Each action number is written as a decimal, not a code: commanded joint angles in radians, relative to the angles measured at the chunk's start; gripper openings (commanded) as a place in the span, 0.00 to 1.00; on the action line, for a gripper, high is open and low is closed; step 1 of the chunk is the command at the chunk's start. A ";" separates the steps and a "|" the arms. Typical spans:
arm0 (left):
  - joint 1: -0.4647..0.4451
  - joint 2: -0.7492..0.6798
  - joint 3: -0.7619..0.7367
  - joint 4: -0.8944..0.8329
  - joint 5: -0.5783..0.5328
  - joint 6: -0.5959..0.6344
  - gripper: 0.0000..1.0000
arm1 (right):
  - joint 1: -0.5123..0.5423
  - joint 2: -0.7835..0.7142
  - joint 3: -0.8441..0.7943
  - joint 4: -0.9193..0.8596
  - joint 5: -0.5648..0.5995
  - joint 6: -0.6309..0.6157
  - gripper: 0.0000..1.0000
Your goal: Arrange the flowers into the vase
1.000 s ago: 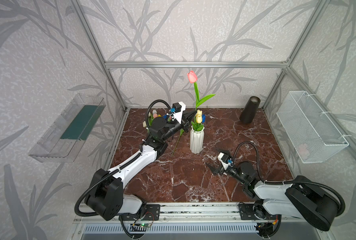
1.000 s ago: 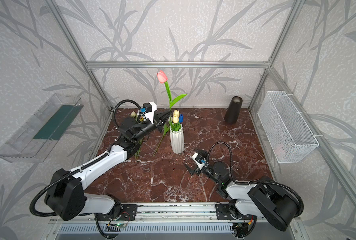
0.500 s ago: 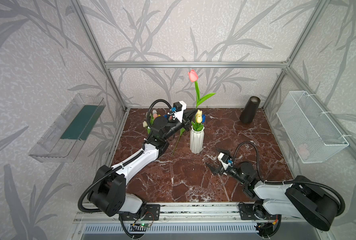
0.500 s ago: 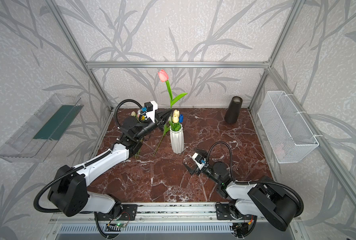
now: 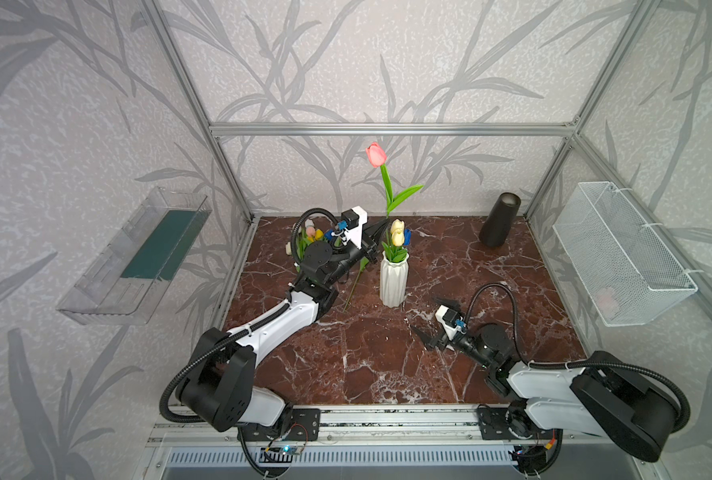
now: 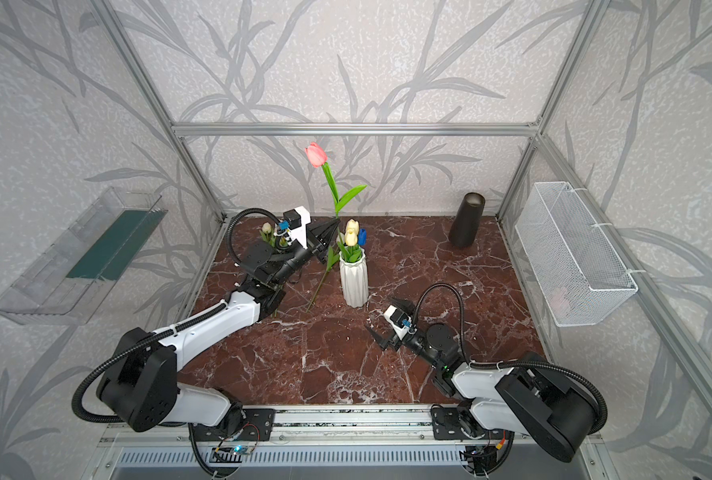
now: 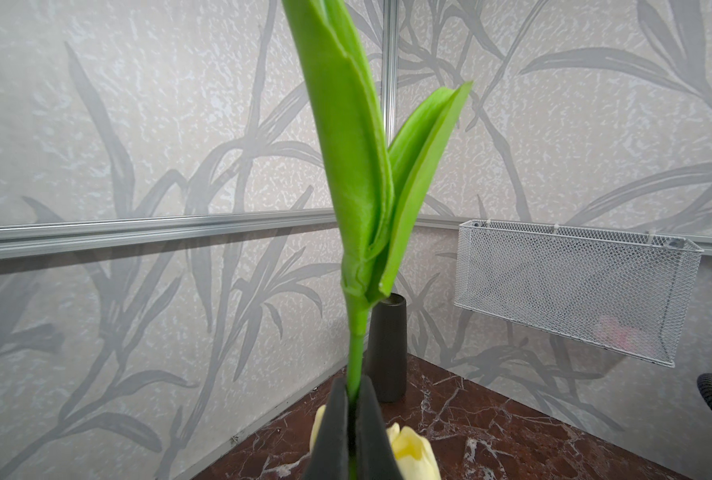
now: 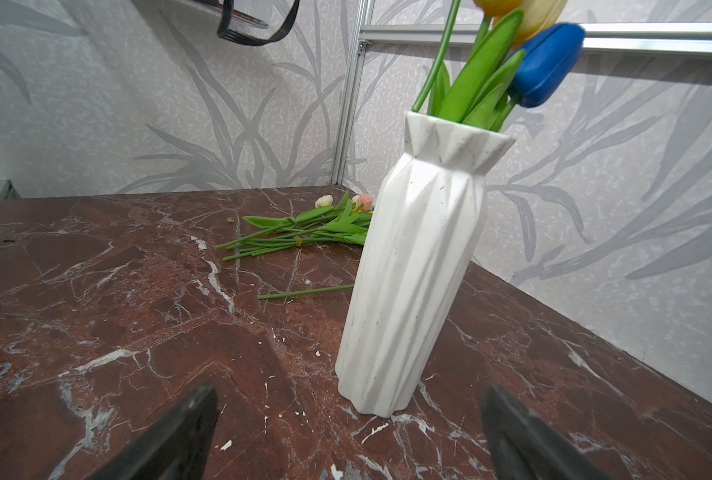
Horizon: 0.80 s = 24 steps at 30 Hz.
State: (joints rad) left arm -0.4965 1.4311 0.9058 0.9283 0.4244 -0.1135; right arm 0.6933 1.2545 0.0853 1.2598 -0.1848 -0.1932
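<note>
A white ribbed vase (image 5: 393, 278) (image 6: 353, 278) (image 8: 420, 266) stands mid-table with cream tulips (image 5: 397, 232) and a blue tulip (image 8: 549, 62) in it. My left gripper (image 5: 381, 230) (image 6: 334, 226) (image 7: 352, 384) is shut on the green stem (image 7: 356, 345) of a pink tulip (image 5: 376, 154) (image 6: 316, 154). That tulip stands tall just left of the vase rim, and its stem slants down into the vase mouth. More flowers (image 5: 310, 237) (image 8: 316, 226) lie in a pile at the back left. My right gripper (image 5: 431, 318) (image 6: 385, 318) (image 8: 350, 395) is open in the air above the table, facing the vase base with nothing in it.
A dark cylindrical vase (image 5: 500, 224) (image 7: 385, 345) stands at the back right corner. A white wire basket (image 5: 620, 253) (image 7: 574, 286) hangs on the right wall. A clear plastic shelf (image 5: 138, 257) hangs on the left wall.
My left arm has shifted slightly with the pink tulip, whose head now leans a little more to the left. The right arm has not moved.
</note>
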 commanded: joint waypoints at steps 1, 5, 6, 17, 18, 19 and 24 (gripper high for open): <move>-0.004 0.004 -0.014 -0.080 0.010 0.045 0.00 | 0.006 0.009 0.022 0.041 -0.004 -0.009 0.99; -0.004 0.021 0.012 -0.066 -0.001 0.051 0.00 | 0.007 0.021 0.024 0.054 -0.005 -0.008 0.99; -0.004 0.029 0.019 -0.058 0.000 0.051 0.00 | 0.006 0.025 0.024 0.059 -0.007 -0.007 0.99; -0.004 0.093 0.084 -0.036 0.043 0.022 0.00 | 0.006 0.034 0.023 0.074 -0.004 -0.009 0.99; -0.004 0.097 0.082 -0.035 0.043 0.020 0.00 | 0.007 0.033 0.022 0.075 -0.002 -0.009 0.99; -0.004 0.098 0.082 -0.032 0.040 0.017 0.00 | 0.006 0.032 0.020 0.077 -0.001 -0.010 0.99; -0.004 0.095 0.086 -0.042 0.033 0.030 0.00 | 0.006 0.033 0.022 0.070 -0.004 -0.010 0.99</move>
State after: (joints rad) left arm -0.4965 1.5112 0.9764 0.9218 0.4355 -0.0971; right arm 0.6933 1.2827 0.0853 1.2831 -0.1848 -0.1932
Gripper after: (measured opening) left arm 0.048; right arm 0.989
